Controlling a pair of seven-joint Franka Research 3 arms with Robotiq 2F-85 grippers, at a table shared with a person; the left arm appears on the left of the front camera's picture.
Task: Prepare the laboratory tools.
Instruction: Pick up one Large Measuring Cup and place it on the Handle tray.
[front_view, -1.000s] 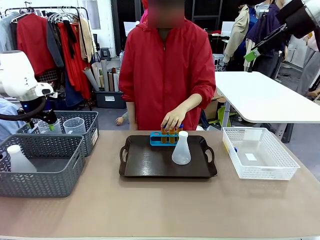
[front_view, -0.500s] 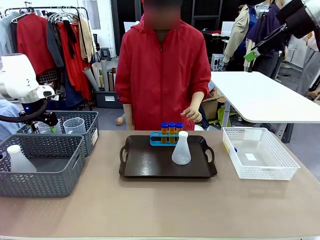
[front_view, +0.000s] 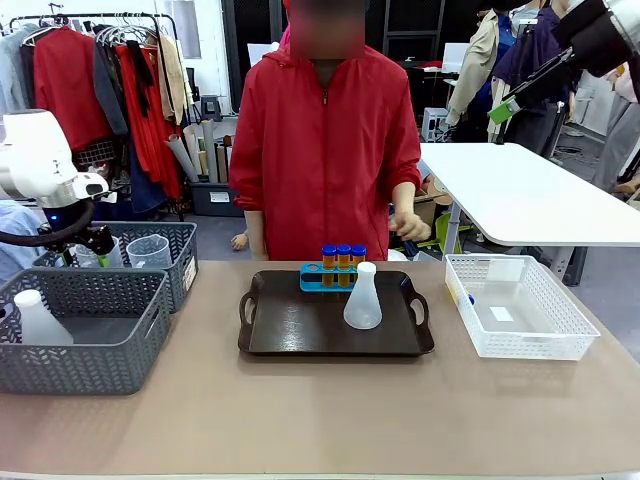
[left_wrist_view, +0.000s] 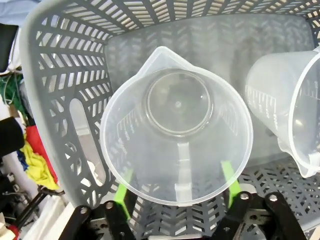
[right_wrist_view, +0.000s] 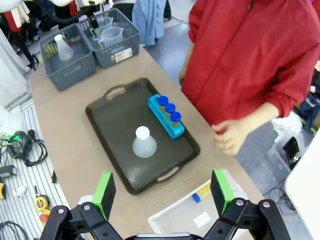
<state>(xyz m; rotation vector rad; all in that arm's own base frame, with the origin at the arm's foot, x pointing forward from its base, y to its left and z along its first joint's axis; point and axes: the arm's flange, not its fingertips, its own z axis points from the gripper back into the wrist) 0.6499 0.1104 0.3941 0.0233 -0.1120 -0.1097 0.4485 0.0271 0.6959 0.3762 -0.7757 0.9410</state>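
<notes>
Our left jaws stood wide astride the clear graduated plastic jug (left_wrist_view: 175, 150) in its grey mesh basket (left_wrist_view: 65, 75), set, we judged, for lifting; contact we couldn't tell. Our right jaws gaped empty, high above the translucent white conical flask (right_wrist_view: 144, 145) and orange blue-capped tubes (right_wrist_view: 166, 109).

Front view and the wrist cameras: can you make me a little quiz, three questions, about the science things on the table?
1. How many orange tubes stand in the blue rack?
2. True or false: the flask stands on the dark tray.
3. The fingers of the left gripper sit on either side of which thing? A) the jug B) the flask C) a tube

Key: 1. three; 2. true; 3. A
</notes>
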